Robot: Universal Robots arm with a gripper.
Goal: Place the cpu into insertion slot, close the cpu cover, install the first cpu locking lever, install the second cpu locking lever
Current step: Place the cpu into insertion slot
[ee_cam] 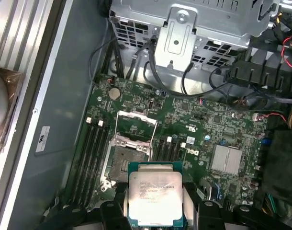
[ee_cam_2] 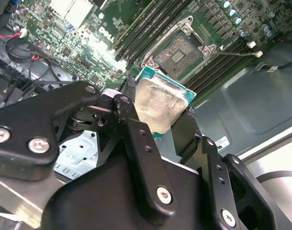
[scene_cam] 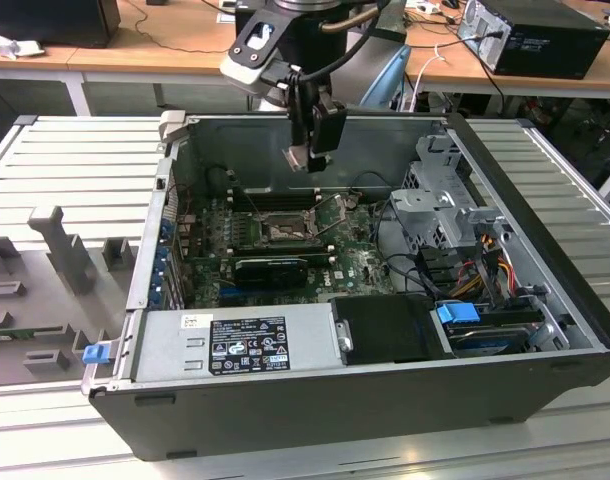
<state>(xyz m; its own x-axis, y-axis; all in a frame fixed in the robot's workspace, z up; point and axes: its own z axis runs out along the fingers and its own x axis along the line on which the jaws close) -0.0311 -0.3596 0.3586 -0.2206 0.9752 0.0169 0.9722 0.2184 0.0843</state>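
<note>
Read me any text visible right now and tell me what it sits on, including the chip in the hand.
Little here can be quoted as readable text.
power supply label: print too small to read.
cpu, gripped in the hand: faint engraving, too blurred to read.
motherboard: a white DELL logo; other markings too small to read.
case wall sticker: too small to read.

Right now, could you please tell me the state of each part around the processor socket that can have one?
gripper, shut on the cpu's edges.
cpu, held in the air above the board, not yet seated.
insertion slot, empty, pin field exposed.
cpu cover, swung open, off the slot.
computer case, open, with its inside exposed.
</note>
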